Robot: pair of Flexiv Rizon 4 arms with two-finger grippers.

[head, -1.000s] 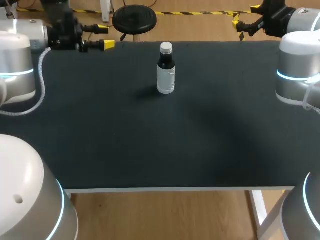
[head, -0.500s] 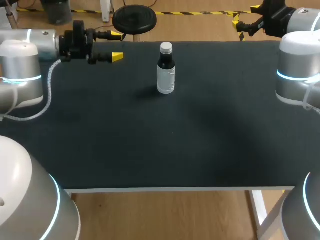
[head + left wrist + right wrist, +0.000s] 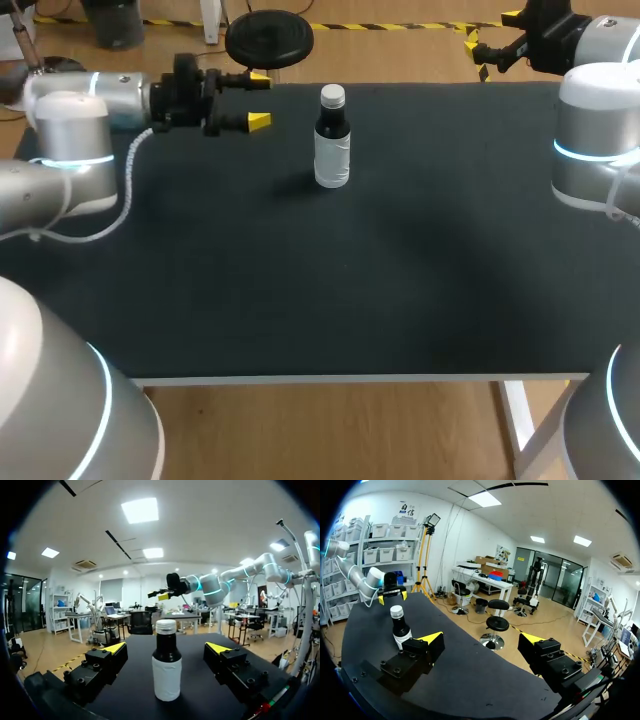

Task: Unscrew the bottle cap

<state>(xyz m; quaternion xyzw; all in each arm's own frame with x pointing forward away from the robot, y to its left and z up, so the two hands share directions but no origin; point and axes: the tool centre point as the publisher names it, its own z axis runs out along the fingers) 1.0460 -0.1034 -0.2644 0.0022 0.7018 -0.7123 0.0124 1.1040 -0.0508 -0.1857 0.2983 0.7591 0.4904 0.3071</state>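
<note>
A small dark bottle (image 3: 332, 141) with a white label and a white cap (image 3: 332, 96) stands upright on the far middle of the black table (image 3: 300, 300). My left gripper (image 3: 259, 100) hovers open just left of the bottle, fingers pointing at it. Seen from the left wrist, the bottle (image 3: 166, 675) stands ahead of the open left gripper (image 3: 166, 647), centred between its yellow tips, apart from both. My right gripper (image 3: 492, 40) is open at the far right corner, well away. From the right wrist, the bottle (image 3: 400, 627) stands far ahead and off to one side of the right gripper (image 3: 481, 638).
My right arm's silver body (image 3: 598, 130) stands over the table's right edge. The left arm's body (image 3: 70, 150) and its white cable lie over the left edge. Nothing else stands on the black mat.
My left arm has swung to the right along the far edge, bringing its open gripper close to the bottle. The bottle and the right arm have not moved.
</note>
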